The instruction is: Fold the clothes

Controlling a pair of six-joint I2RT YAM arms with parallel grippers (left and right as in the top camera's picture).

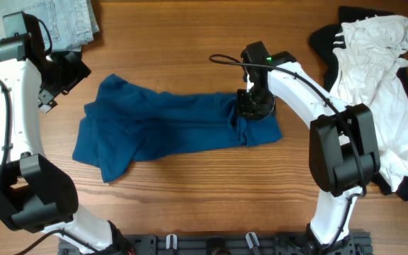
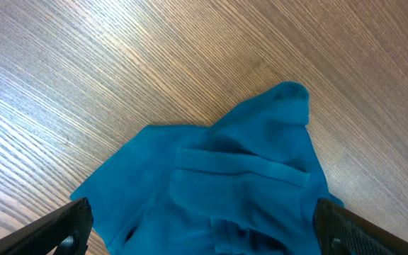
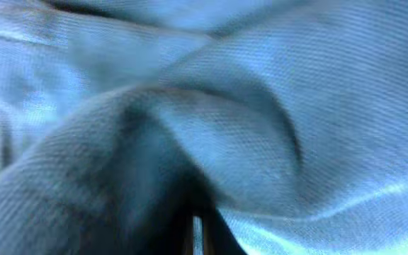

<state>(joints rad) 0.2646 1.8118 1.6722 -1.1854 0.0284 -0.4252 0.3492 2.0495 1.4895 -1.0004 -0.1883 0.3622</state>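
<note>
My right end effector (image 1: 255, 105) is pinched together on a bunched fold of the dark blue T-shirt (image 1: 161, 124) (cloth fills its wrist view, so the tips barely show). From that grip the shirt lies crumpled along the wooden surface (image 1: 190, 42) and stretches away toward my left end effector (image 1: 50, 91). That one hovers near the shirt's far end, its fingers wide apart and holding nothing. Outward of the right end effector, a white garment (image 1: 374, 78) lies heaped over black cloth (image 1: 322, 42). Behind the left one sits pale denim (image 1: 48, 21).
</note>
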